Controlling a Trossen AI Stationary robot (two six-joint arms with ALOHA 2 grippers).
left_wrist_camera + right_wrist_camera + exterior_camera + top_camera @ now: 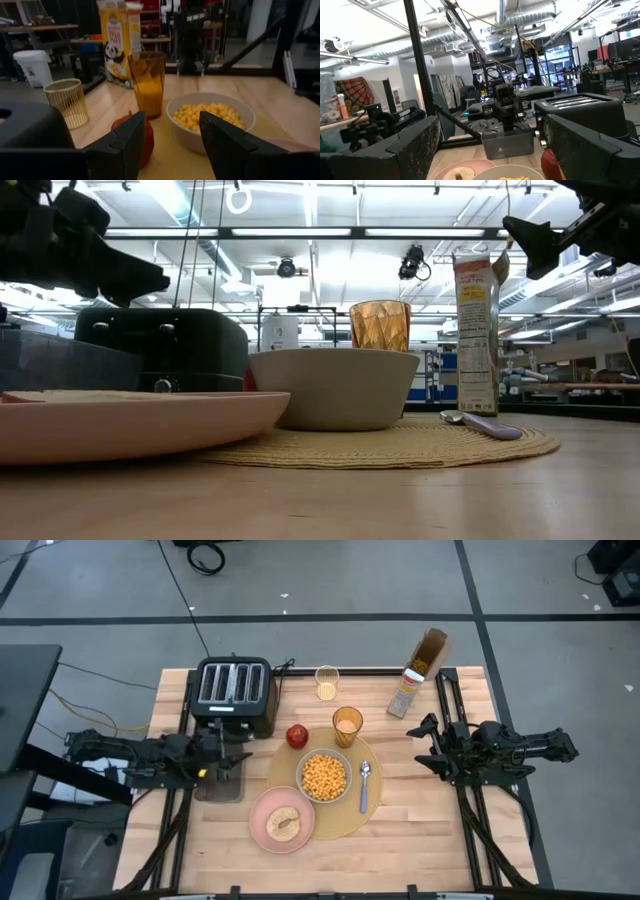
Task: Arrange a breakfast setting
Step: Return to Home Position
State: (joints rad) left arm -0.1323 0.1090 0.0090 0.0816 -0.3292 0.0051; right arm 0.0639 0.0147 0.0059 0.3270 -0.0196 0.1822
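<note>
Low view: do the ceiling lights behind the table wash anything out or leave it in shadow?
Low view: bright ceiling lights flare behind the table; the toaster is a dark mass, the glass glows through, the bowl reads clearly. High view: even light, only soft shadows on the table.

The site is a robotics laboratory, indicated by exposed ceiling ducts (530, 17), overhead strip lights (300, 232), a grey floor (350, 580) with dark tape lines (300, 617), trailing cables (207, 557) and a workbench (40, 27) beyond the wooden table (420, 840).
</note>
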